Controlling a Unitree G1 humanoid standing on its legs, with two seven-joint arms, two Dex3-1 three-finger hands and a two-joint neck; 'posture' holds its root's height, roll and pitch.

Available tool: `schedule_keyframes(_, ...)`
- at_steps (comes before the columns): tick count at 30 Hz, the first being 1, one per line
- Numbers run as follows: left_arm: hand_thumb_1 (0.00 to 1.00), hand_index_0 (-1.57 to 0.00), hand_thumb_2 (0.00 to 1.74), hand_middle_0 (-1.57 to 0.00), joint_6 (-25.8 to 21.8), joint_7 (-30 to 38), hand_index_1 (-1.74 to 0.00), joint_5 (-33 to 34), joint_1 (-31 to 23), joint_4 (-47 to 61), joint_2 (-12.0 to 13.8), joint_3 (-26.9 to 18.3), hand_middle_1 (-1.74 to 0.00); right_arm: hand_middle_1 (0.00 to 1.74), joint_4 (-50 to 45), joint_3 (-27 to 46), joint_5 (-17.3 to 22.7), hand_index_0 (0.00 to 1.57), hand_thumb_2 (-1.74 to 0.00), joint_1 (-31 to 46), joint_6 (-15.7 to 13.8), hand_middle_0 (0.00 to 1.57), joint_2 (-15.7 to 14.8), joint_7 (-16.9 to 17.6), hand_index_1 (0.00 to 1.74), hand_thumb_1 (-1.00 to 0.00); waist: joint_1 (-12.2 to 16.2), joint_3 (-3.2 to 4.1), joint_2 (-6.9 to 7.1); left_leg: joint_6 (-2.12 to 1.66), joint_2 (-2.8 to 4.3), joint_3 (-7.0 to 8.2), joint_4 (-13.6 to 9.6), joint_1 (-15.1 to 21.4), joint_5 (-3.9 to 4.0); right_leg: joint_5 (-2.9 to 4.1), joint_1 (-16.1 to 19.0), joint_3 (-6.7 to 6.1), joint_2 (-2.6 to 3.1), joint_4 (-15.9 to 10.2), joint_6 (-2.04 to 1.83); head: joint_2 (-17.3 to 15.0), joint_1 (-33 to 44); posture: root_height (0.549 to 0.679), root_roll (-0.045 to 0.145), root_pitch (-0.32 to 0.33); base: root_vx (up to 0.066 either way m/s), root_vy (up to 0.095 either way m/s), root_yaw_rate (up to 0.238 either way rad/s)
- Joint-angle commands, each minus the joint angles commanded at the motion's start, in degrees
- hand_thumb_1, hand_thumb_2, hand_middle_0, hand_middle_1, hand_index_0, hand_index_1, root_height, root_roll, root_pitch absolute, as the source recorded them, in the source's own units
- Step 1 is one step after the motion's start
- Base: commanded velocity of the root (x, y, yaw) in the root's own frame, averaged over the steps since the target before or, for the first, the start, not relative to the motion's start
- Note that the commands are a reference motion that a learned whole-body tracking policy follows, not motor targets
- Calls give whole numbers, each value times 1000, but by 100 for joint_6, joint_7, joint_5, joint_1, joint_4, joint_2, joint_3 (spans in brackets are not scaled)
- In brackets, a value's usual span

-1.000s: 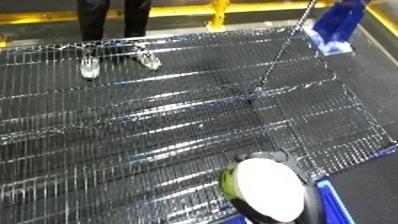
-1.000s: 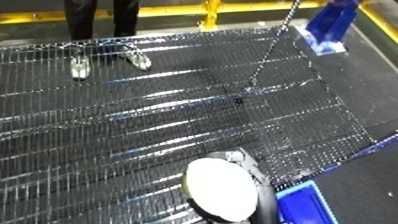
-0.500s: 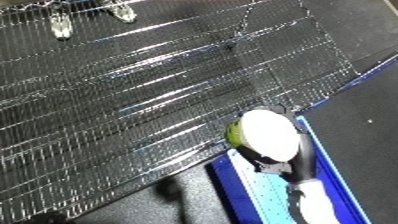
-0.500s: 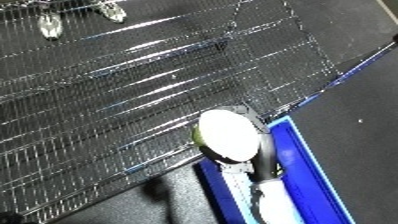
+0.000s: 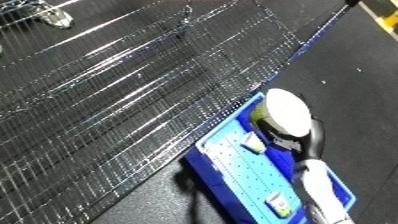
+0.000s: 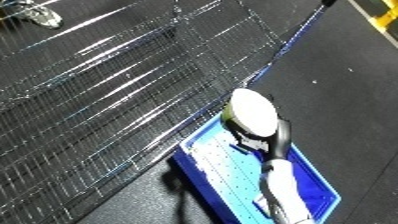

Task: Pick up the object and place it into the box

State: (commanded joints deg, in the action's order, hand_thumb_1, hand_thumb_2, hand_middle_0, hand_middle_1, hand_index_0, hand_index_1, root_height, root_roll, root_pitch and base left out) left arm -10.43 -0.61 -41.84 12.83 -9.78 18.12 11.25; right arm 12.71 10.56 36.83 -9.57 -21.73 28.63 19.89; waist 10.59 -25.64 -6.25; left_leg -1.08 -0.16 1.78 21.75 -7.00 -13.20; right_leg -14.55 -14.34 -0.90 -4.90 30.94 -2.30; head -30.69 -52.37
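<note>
A round object [image 5: 286, 111] with a white top and a yellow-green rim hangs over the far end of the blue bin [image 5: 233, 172]. My right hand [image 5: 298, 141] is shut on it, black fingers curled round its near side, and the white forearm [image 5: 313, 186] runs back over the bin. Two small pale items [image 5: 253, 145] lie on the bin's floor. My left hand shows in neither view.
A wire mesh table [image 5: 115, 85] fills the upper left, its edge just beyond the bin's far corner. The bin stands on dark floor [image 5: 355, 80] that spreads to the right. A yellow and black floor marking shows at the top right corner.
The camera has swung down and to the right. My right hand has carried the round object off the mesh table and over the blue bin, which now shows almost whole.
</note>
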Motion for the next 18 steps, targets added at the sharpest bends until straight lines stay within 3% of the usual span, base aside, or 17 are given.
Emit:
schedule_keyframes(6, 1000, -1570, 1740, -1570, -42, 34, -1740, -85, 55, -31, 8, 68, -1740, 1653, 629, 283, 494, 1492, -1653, 104, -257, 1492, 149, -44, 1653, -950, 131, 27, -127, -15, -37, 61, 6, 36, -14, 5, -24, -33, -20, 8, 4, 151, -421, 667, 82, 12, 3, 45, -84)
schedule_keyframes(13, 1000, -1570, 1740, -1570, -64, 117, -1740, -175, 62, -4, 27, 95, -1740, 1653, 1035, 459, 765, 1492, -1653, 219, -316, 1492, 215, -73, 1653, -950, 265, 30, -236, -14, -81, 113, 26, 38, -24, 34, -87, -90, -2, -4, 12, 180, -664, 667, 86, 15, 9, 40, -79)
schedule_keyframes(18, 1000, -1570, 1740, -1570, -84, 130, -1740, -241, 66, -31, 29, 144, -1740, 1218, 1381, 534, 1075, 1099, -1218, 213, -336, 1099, 263, -142, 1218, -700, 285, 34, -295, -18, -95, 122, 49, 26, -29, 26, -109, -106, -2, 12, 32, 207, -704, 667, 88, 15, 9, 15, -22)
